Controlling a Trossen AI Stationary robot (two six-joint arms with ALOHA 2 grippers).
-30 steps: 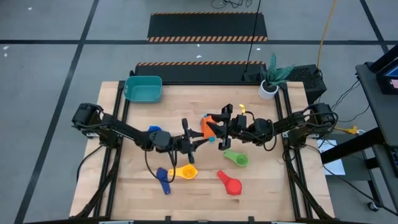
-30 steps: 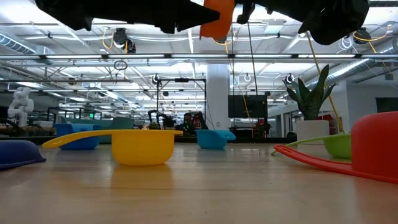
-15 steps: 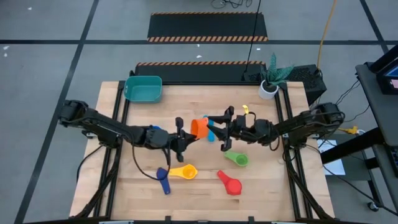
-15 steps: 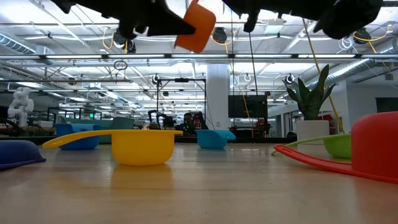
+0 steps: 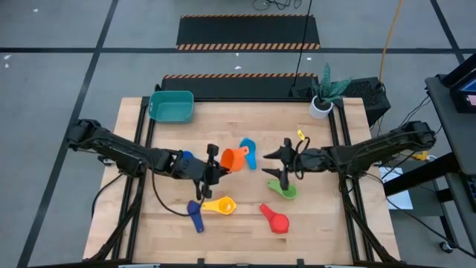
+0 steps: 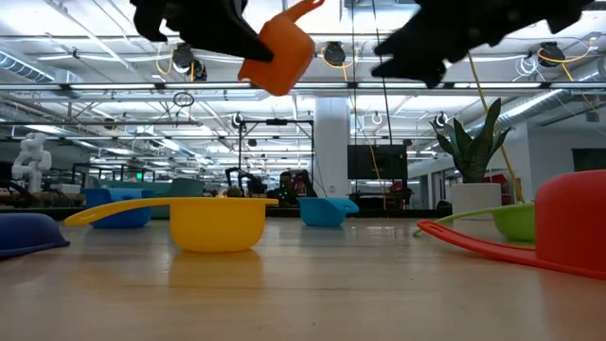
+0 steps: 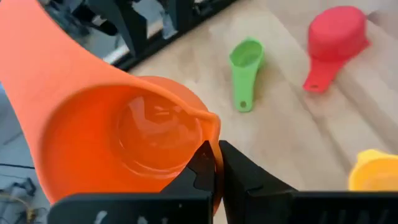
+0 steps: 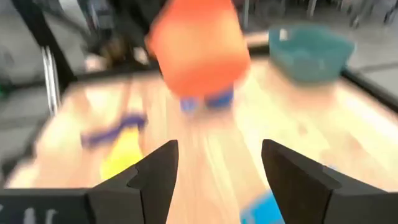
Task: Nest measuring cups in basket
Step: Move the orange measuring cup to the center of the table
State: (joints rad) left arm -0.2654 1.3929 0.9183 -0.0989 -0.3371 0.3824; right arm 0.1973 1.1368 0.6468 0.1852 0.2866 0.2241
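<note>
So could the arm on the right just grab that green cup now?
Probably yes: the right gripper is open and empty, well above the green cup, with nothing between them; the left gripper holds the orange cup well clear.

No text, label, brand, number or sign can be read in any of the views; nothing on the cups, the basket, the arms or in the room behind is legible.

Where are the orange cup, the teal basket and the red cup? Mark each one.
orange cup (image 5: 233, 158): high view, on its bowl.
teal basket (image 5: 172, 106): high view, on its inner floor.
red cup (image 5: 278, 223): high view, on its bowl.
</note>
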